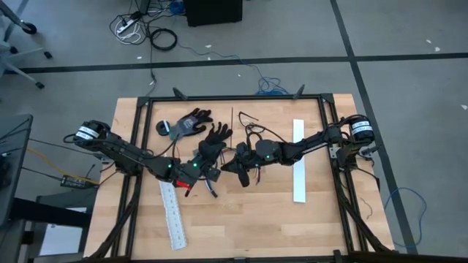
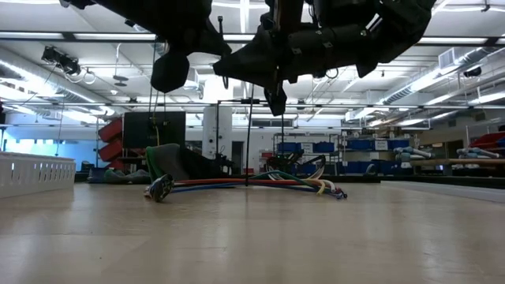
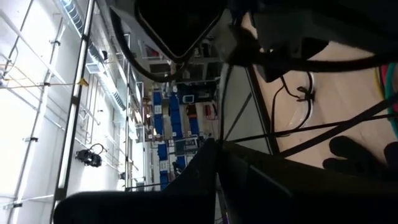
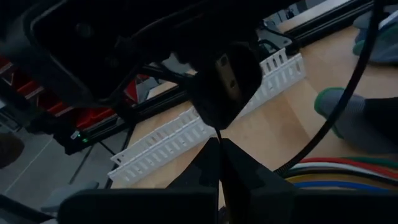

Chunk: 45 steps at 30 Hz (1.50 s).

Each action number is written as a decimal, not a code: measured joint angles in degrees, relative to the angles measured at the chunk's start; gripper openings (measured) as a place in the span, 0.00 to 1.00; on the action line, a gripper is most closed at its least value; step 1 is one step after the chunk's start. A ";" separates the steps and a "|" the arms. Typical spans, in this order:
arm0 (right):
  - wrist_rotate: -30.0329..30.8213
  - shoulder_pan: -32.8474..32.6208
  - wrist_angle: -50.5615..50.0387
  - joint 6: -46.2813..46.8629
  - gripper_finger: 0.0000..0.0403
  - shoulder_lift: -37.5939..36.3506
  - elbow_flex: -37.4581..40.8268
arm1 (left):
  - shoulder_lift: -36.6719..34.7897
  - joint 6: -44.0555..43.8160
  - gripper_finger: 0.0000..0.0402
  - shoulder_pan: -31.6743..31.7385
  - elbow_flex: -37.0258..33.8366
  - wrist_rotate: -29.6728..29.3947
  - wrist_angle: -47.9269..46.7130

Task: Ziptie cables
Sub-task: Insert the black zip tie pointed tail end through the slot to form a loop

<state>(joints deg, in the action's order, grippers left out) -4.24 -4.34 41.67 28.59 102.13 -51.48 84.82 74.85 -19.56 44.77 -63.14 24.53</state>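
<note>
Black on black at mid-frame of the high view: left gripper (image 1: pixel 207 175) and right gripper (image 1: pixel 243 168) brought close together above the wooden table (image 1: pixel 248 219), both raised clear of the surface in the low view. Fingers pressed shut on both. Pinched in each, going by its wrist view, a very thin dark strand, probably the zip tie; too fine to name with certainty. Seen also in the low view as a thin vertical line (image 2: pixel 248 142) dropping from the grippers toward the table.

Below and between the grippers, lying flat on the table: the cables (image 2: pixel 260 184), a bundle of red, blue, green, yellow and other strands, centre of the low view, partly hidden under the arms from above. Further out, a pair of black gloves (image 1: pixel 197 128) toward the upper middle of the table, a white slotted strip (image 1: pixel 172 215) at lower left, a second white strip (image 1: pixel 298 161) at right.

Likely trouble from here: slipping of the thin strand out of one pinch, given so little to hold; a missed loop if the bundle is not fully enclosed, leaving stray wires outside; collision of the two wrists, working so near each other; dragging of the whole bundle if pulled tight with nothing to anchor it.
</note>
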 joint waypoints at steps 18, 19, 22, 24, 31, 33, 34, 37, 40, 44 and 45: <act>1.14 -1.18 -0.15 10.94 0.00 0.00 0.00 | 0.00 4.22 0.00 0.03 0.00 0.04 -0.46; 1.32 -1.31 -0.15 11.78 0.00 0.00 0.00 | 0.00 4.34 0.00 0.05 0.00 0.05 -0.61; 2.03 -1.64 -0.17 13.63 0.00 0.00 0.00 | 0.00 4.60 0.00 0.05 0.00 0.08 -0.96; 2.53 -1.66 -0.33 14.87 0.00 0.00 0.00 | 0.00 4.63 0.00 0.05 0.00 0.10 -1.28; 3.33 -1.51 -2.85 18.47 0.00 0.00 0.00 | 0.00 4.66 0.00 -0.92 0.00 0.23 -1.94; 3.32 -1.46 -2.80 19.34 0.00 0.00 0.00 | 0.00 4.66 0.00 -1.26 0.00 0.25 -2.00; 3.31 -1.46 -2.82 19.74 0.00 0.00 0.00 | 0.00 4.66 0.00 -1.30 0.00 0.25 -2.07; 3.26 -1.46 -2.78 21.77 0.00 0.00 0.00 | 0.00 4.66 0.00 -1.32 0.00 0.27 -2.94; 3.08 -1.44 -2.80 22.87 0.00 0.00 0.00 | 0.00 4.66 0.00 -1.15 0.00 0.36 -3.21; 3.13 -1.44 -2.82 24.28 0.00 0.00 0.00 | 1.34 4.66 0.00 -0.16 0.00 0.38 -2.89; 3.26 -1.44 -2.87 24.69 0.00 0.00 0.00 | 2.01 4.69 0.00 0.10 0.00 0.37 -2.55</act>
<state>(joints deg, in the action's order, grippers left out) -0.97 -5.78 38.80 53.28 102.13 -51.48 86.83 79.53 -19.46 44.77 -62.77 21.99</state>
